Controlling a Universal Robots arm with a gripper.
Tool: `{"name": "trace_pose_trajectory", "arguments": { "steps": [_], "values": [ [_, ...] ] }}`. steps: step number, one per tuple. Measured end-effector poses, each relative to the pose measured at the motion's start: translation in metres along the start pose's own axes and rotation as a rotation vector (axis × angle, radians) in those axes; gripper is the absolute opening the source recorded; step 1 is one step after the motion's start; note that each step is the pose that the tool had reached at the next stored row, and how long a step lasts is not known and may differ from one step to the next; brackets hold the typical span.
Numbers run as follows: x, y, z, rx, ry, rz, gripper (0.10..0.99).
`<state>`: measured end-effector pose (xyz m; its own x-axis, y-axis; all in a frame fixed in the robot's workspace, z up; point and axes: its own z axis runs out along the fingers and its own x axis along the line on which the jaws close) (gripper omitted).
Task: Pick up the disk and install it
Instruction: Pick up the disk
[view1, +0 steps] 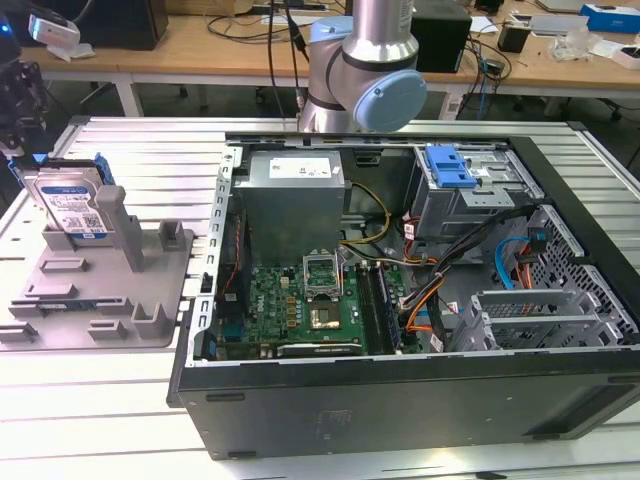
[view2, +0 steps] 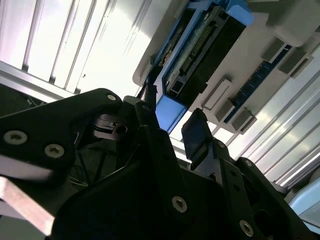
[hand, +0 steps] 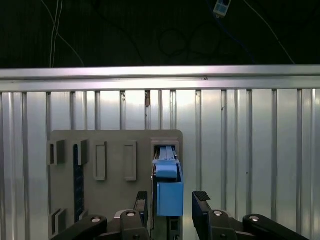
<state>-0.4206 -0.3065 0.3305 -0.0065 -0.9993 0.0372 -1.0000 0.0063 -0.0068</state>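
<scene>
The claw (hand: 172, 197) hangs open over the disk (view1: 70, 205), one finger on each side of its blue frame, neither touching. The disk stands on edge in a grey holder (view1: 110, 290), beside the open case (view1: 400, 410), on the exterior view's left.

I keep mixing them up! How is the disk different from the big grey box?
The disk stands on edge on the grey stand; the grey box sits inside the computer case. The disk is smaller than the box. The disk has a blue frame; the box has none. Both carry labels.
</scene>
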Motion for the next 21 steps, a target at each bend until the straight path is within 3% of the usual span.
{"name": "trace_pose_trajectory", "arguments": {
  "steps": [21],
  "values": [
    [-0.0005, 0.0, 0.0158, 0.0, 0.0, -0.002, 0.482]
  ]
}}
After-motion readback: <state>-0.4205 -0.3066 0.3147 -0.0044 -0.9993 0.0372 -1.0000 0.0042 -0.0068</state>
